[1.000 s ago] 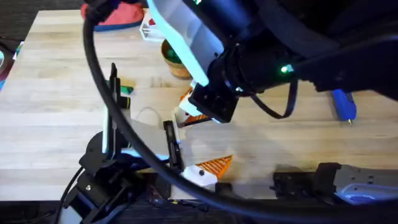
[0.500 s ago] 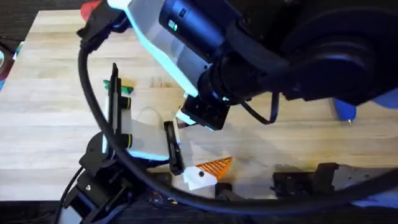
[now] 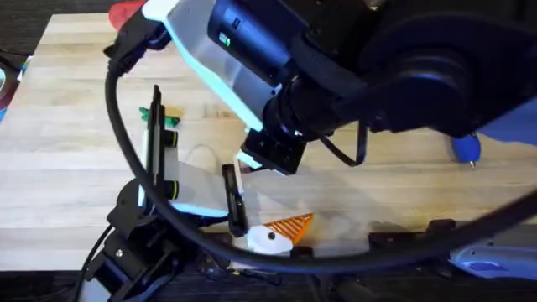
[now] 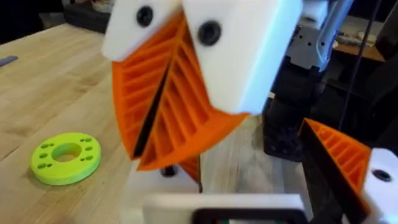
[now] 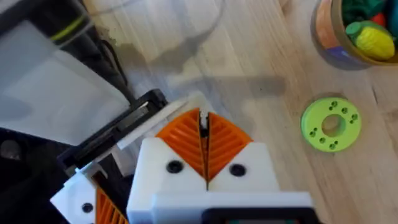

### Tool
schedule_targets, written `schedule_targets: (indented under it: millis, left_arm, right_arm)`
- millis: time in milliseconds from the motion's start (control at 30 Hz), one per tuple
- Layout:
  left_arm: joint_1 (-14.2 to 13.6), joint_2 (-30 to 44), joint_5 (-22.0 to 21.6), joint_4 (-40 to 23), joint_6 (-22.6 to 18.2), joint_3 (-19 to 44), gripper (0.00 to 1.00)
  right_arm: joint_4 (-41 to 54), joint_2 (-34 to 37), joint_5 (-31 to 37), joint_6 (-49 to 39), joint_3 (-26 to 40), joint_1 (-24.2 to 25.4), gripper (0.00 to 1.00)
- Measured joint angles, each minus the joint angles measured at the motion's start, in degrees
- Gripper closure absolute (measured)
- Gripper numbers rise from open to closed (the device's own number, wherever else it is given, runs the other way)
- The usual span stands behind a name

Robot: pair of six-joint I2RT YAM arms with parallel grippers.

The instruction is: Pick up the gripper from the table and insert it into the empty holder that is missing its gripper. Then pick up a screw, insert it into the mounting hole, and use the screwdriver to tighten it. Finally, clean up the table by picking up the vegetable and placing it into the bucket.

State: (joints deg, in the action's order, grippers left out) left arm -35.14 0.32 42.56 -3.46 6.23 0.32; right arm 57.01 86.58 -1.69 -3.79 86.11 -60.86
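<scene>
My right gripper hangs over the table's middle, its white fingers with orange ribbed pads shut, tips pointing down. The same pads loom large in the left wrist view. Just under their tips sit a small orange piece and a dark speck on a white block, the holder; I cannot tell whether anything is pinched. My left gripper stands open below, one orange wedge finger off to the side. The blue screwdriver lies at the right. The dark green vegetable lies by the left arm. The bucket holds green and yellow toys.
A lime green ring disc lies flat near the bucket and also beside the shut pads. The right arm's dark bulk and a looping black cable hang over much of the table. A red thing sits at the far edge.
The right arm has swung left and closer under the camera, covering the bucket. Its shut tips stayed near the same spot. The left arm has held still.
</scene>
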Motion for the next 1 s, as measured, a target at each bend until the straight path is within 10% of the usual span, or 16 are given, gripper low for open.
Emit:
schedule_targets:
  millis: [800,1000]
  left_arm:
    - [0.0,0.0,0.2,0.0,-0.2,0.0,0.015]
    - [0.0,0.0,0.1,0.0,-0.2,0.0,0.014]
  right_arm:
    - [1.1,0.2,-3.1,0.2,0.0,0.0,0.995]
    - [1.6,0.2,-3.8,0.7,0.0,0.3,0.258]
